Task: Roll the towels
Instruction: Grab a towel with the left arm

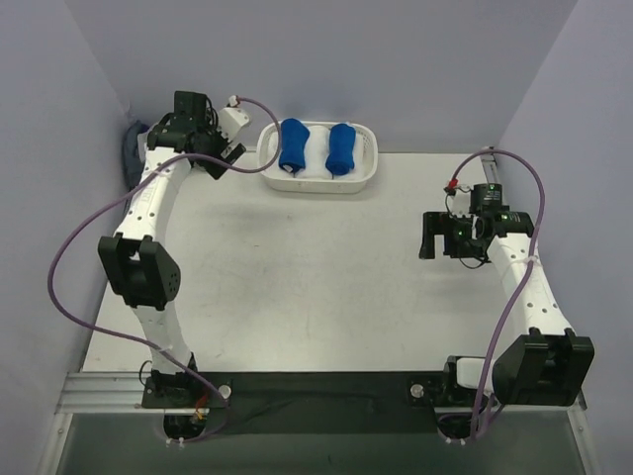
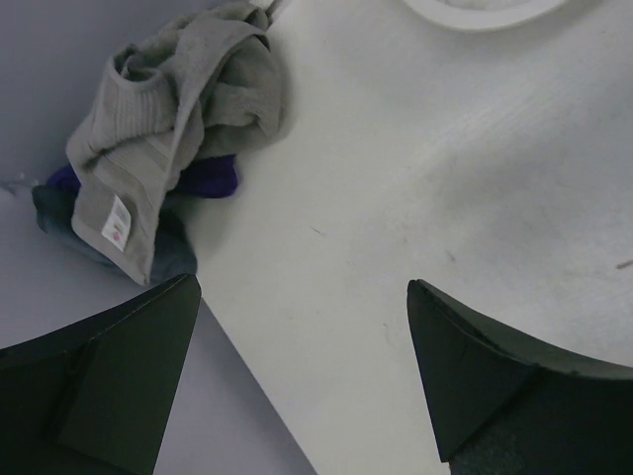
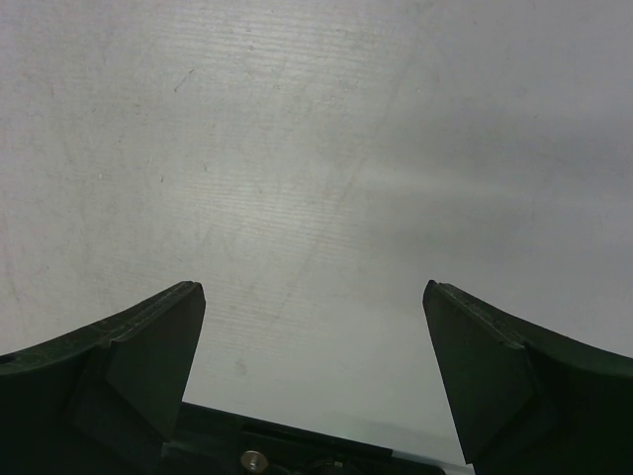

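Table (image 1: pixel 316 267): white and flat, walled in on the left, far and right sides.
Left arm (image 1: pixel 158 198): reaches from the near left edge up to the far left corner.
Right arm (image 1: pixel 529 277): bent along the right side, its wrist over the right middle of the table.
Basket (image 1: pixel 318 156): white, oval, at the far edge near the middle, just to the right of the left claw.
Grey towel (image 2: pixel 178 109): unrolled, crumpled in a heap in the far left corner against the wall, lying on top of other cloths.
Blue rolls (image 1: pixel 294 144): two bright blue bundles side by side inside the basket.
Left claw (image 2: pixel 303 285): fingers spread wide apart, nothing between them, hovering near the grey towel without touching it.
Right claw (image 3: pixel 314 288): fingers spread wide apart, over bare table, holding nothing, well apart from the towel.
Purple cloth (image 2: pixel 213 178): partly hidden under the grey towel.
Dark cloth (image 2: pixel 59 213): bluish, at the bottom of the heap, by the wall.
Tag (image 2: pixel 117 220): small, white with red print, on the towel's hanging edge.
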Robot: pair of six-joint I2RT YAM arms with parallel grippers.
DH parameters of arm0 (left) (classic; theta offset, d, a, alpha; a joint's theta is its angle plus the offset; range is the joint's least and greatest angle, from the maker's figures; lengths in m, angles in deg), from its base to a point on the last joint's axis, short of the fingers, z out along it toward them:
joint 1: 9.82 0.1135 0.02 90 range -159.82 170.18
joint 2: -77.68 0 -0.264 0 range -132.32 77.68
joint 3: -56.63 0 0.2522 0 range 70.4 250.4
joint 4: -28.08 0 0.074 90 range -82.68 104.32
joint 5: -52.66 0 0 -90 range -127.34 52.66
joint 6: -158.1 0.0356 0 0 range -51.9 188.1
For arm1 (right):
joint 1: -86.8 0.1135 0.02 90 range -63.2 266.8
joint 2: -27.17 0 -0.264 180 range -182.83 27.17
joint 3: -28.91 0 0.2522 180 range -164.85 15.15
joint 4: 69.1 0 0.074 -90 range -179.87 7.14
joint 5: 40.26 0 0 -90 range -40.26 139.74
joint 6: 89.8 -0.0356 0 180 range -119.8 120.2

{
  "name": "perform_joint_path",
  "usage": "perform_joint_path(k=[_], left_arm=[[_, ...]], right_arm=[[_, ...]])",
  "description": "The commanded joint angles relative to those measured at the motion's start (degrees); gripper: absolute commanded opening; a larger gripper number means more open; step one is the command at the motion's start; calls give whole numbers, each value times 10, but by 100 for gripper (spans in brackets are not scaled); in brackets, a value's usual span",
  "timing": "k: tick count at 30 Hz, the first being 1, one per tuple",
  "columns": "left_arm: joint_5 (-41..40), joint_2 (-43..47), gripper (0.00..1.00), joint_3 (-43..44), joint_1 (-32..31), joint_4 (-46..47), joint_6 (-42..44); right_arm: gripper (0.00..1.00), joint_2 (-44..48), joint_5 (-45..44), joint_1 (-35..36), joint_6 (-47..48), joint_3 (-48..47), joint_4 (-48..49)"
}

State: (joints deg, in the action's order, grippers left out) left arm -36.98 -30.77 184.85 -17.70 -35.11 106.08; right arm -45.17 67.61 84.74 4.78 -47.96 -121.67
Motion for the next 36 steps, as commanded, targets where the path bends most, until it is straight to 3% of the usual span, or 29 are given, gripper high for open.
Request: perform_joint_path(k=[1, 4, 8, 14, 22, 24, 27, 28, 29, 30, 36], left_arm=[[-26, -96, 97, 110, 8, 51, 97], [-43, -198, 97, 238, 16, 54, 140], [-48, -299, 97, 323, 30, 98, 242], [-22, -370, 97, 321, 53, 179, 327], [-76, -445, 95, 292, 76, 349, 392], [-84, -461, 86, 292, 75, 393, 410], [-86, -470, 57, 305, 76, 418, 417], [-84, -469, 17, 307, 76, 427, 403], [-84, -463, 6, 305, 76, 441, 394], [-82, -449, 0, 300, 76, 452, 386], [-43, -356, 0, 321, 76, 468, 287]], right_arm=[[100, -9, 14, -9, 6, -18, -19], [100, -15, 19, -22, 6, -16, -19], [100, -37, 23, -36, 6, -18, -22], [100, -44, 14, -53, 11, -9, -24], [100, -59, 2, -58, 14, -10, -28], [100, -59, -3, -58, 14, -9, -29], [100, -60, -7, -58, 15, -9, -31], [100, -61, -8, -58, 16, -10, -31], [100, -59, -7, -58, 16, -10, -32], [100, -60, -6, -58, 16, -10, -32], [100, -62, 25, -58, 13, -16, -33]])
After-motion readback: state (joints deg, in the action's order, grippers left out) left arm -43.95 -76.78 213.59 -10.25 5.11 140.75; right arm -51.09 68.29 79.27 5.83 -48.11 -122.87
